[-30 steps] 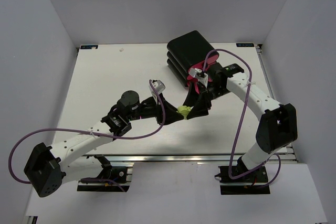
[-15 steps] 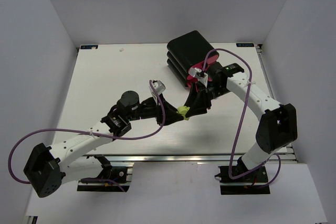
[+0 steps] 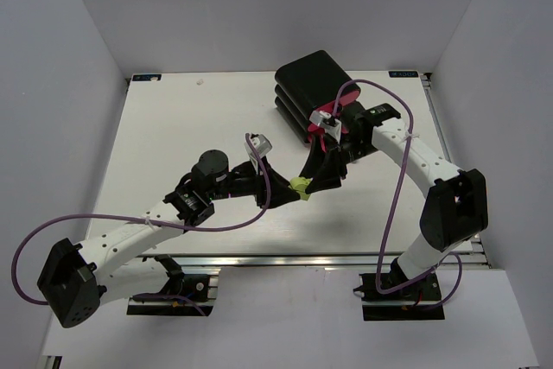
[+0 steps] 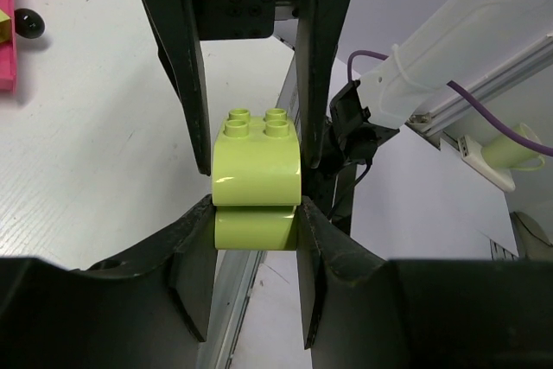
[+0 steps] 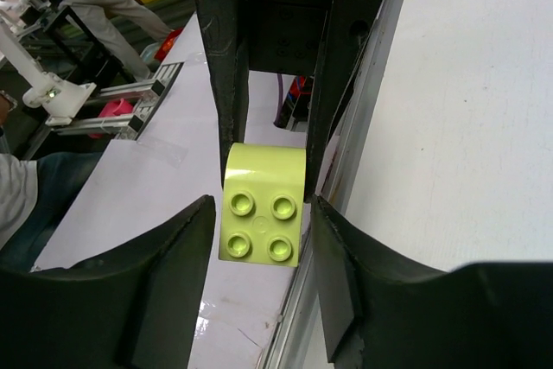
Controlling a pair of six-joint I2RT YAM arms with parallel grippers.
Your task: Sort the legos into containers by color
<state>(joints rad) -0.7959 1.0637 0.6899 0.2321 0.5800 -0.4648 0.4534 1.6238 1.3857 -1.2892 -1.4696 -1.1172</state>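
Two joined yellow-green legos hang above the table between both grippers. My left gripper (image 3: pixel 293 187) is shut on the lower one; in the left wrist view the lego (image 4: pixel 257 170) is pinched between my fingertips (image 4: pixel 192 239). My right gripper (image 3: pixel 311 181) reaches from the opposite side and straddles the other lego (image 5: pixel 263 205). Its jaws are open, with a thin gap on each side. The containers, pink drawers (image 3: pixel 326 124) in a black cabinet (image 3: pixel 311 82), stand behind the right arm. A yellow lego shows in a pink drawer.
A pink drawer corner (image 4: pixel 6 41) with a dark round knob (image 4: pixel 30 23) shows at the left wrist view's edge. The table's metal front rail (image 3: pixel 302 258) runs close below the grippers. White walls enclose the table on three sides.
The legos and both gripper tips have drifted very slightly left. The left gripper has kept its hold throughout.
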